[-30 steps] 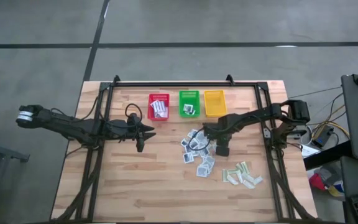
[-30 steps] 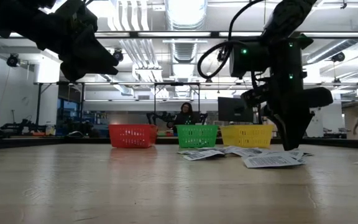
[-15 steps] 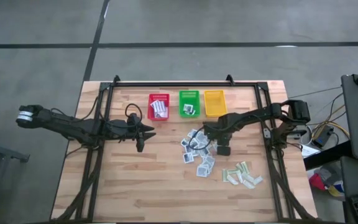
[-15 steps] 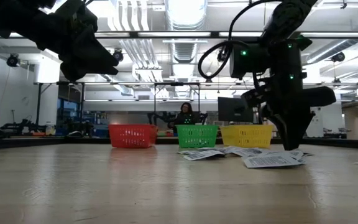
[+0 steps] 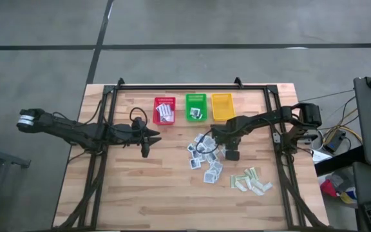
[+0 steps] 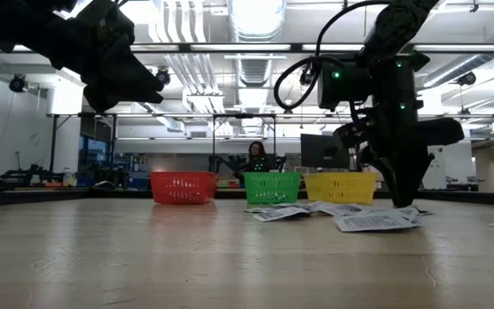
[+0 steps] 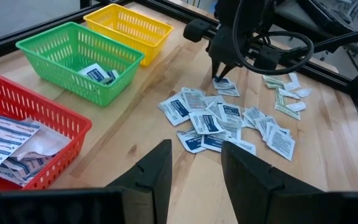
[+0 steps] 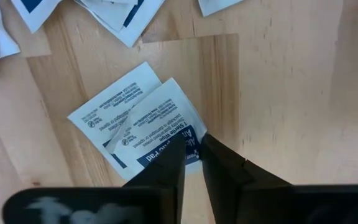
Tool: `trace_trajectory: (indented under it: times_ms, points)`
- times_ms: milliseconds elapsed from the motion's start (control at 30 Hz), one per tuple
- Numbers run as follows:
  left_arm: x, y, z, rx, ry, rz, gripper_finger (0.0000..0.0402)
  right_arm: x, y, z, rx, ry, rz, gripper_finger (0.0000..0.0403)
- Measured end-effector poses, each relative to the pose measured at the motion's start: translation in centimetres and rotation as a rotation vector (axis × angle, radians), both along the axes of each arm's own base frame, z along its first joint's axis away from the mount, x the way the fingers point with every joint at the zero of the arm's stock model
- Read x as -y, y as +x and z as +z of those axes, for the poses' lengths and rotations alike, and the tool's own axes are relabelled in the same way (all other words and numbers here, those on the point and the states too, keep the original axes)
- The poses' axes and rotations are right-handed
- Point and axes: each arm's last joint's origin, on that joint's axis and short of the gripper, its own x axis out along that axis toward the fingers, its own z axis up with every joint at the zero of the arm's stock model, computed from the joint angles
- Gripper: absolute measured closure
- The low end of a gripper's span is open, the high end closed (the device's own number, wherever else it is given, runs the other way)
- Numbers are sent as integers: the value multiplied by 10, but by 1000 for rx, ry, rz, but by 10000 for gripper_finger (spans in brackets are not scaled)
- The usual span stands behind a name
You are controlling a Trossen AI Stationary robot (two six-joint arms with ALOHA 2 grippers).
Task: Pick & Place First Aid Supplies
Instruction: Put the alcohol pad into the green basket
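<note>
Overhead, we see right gripper (image 5: 231, 154) among scattered packets (image 5: 205, 158); only wrist view shows fingers (image 8: 166, 165) narrowed, pinching edge of square packet (image 8: 160, 127) on table (image 8: 278, 93). Left gripper (image 7: 194, 168) spread, empty, beside red basket (image 7: 39, 134).

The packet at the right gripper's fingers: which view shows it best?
The right wrist view: the square white-blue packet is in plain sight, its edge between the right gripper fingers. The left wrist view shows it small; the high and low views hide it behind the arm.

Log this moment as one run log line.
right gripper: closing on square packet at pile edge | left gripper: open, waiting near red basket | yellow basket: empty
</note>
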Motion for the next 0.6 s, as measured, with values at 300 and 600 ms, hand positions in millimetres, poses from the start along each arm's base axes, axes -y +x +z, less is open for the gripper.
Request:
trace_trajectory:
  times_ms: [300, 600]
  points:
    - [0, 0, 0, -1, 3, -1, 268, 0, 0, 0, -1, 7, -5, 392]
    - [0, 0, 0, -1, 3, -1, 268, 1, -3, 10, 12, 18, -38, 395]
